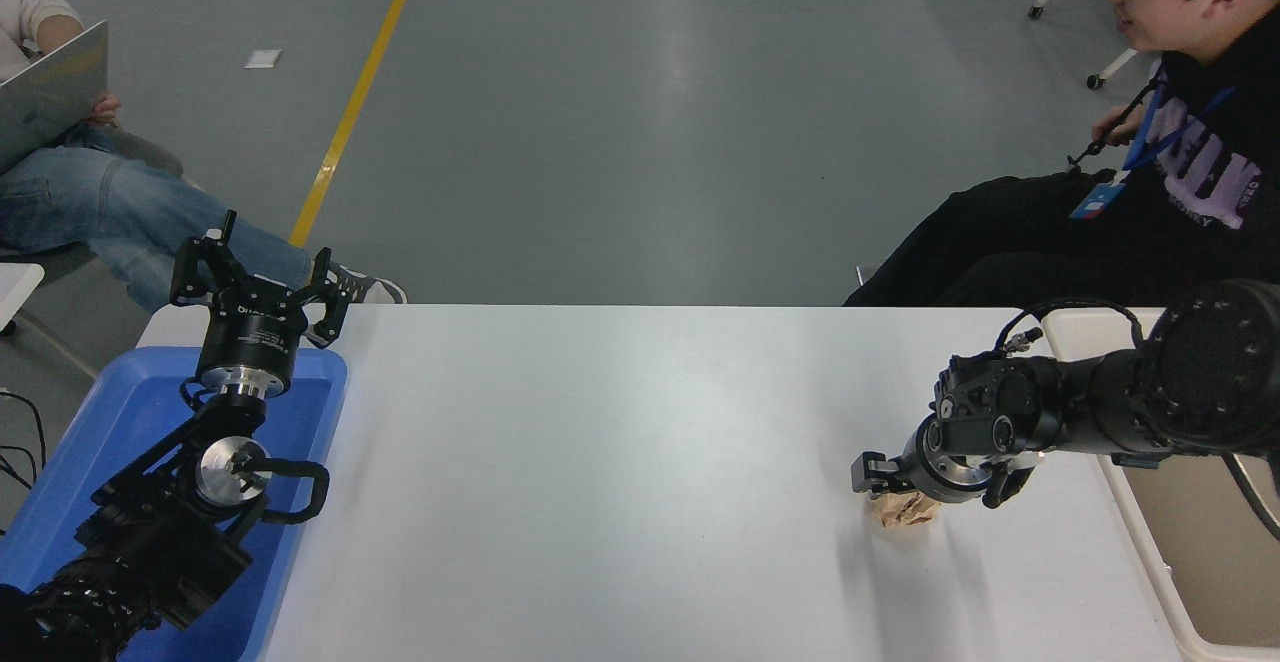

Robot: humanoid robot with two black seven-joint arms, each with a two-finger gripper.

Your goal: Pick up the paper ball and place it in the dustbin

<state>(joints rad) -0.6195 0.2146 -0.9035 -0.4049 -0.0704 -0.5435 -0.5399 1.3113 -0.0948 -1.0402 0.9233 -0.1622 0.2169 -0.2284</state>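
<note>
Right gripper (pixel 893 483): down on the paper ball (pixel 905 511) on the white table (pixel 600 462); whether its jaws grip cannot be told. Left gripper (pixel 252 277): parked over the blue tray (pixel 120 412), jaws spread, empty.

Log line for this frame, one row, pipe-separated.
phase: grasp approach | right claw: down on paper ball, grip unconfirmed | ball: on table | dustbin: right of ball | left claw: parked over blue tray

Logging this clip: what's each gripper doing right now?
Left gripper: open, empty, parked above the blue tray.
Right gripper: down over the paper ball; open or shut cannot be told.
</note>
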